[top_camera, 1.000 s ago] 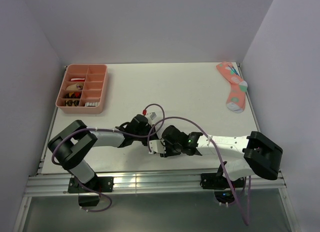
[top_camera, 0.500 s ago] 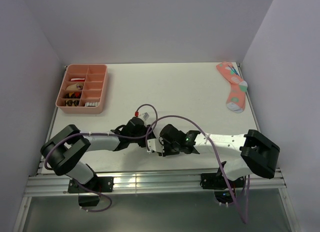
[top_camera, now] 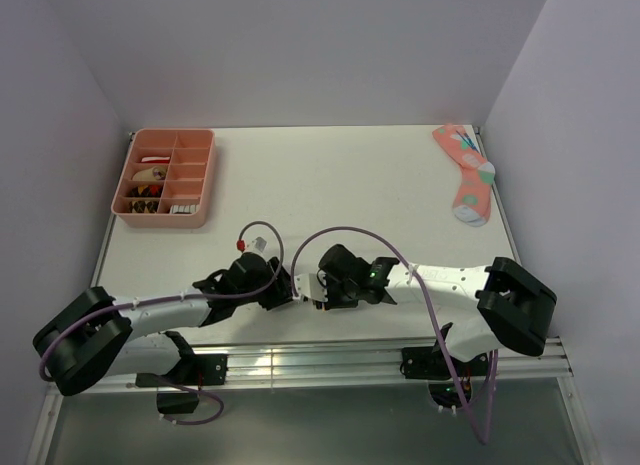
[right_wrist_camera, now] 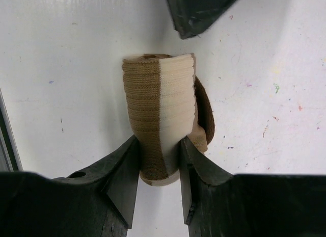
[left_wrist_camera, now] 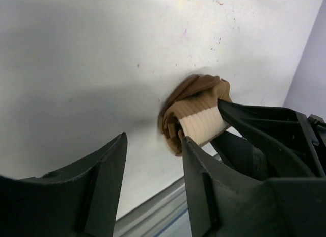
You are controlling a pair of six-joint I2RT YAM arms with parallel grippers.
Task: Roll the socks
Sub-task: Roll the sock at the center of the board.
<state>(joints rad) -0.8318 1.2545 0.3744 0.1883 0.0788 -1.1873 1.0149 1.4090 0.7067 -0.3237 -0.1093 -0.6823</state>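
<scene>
The brown-and-tan striped sock point(right_wrist_camera: 159, 109) is wound into a tight roll that lies on the white table near its front edge. My right gripper point(right_wrist_camera: 160, 142) is shut on the roll, one finger pressed to each side. In the left wrist view the same roll point(left_wrist_camera: 196, 120) sits just beyond my left gripper point(left_wrist_camera: 154, 141), which is open, with only bare table between its fingers. One right finger point(left_wrist_camera: 254, 120) reaches the roll from the right side of that view. From above, both grippers meet low in the middle, and the right one point(top_camera: 306, 288) hides the roll.
A pink sock with coloured dots point(top_camera: 467, 175) lies at the back right corner. A salmon compartment tray point(top_camera: 203, 175) with small items stands at the back left. The table's metal front rail point(top_camera: 300, 360) runs just in front of the grippers.
My left gripper has opened, let go of the roll and drawn back to the left, its arm stretching low along the front edge. The right gripper keeps its hold on the roll.
</scene>
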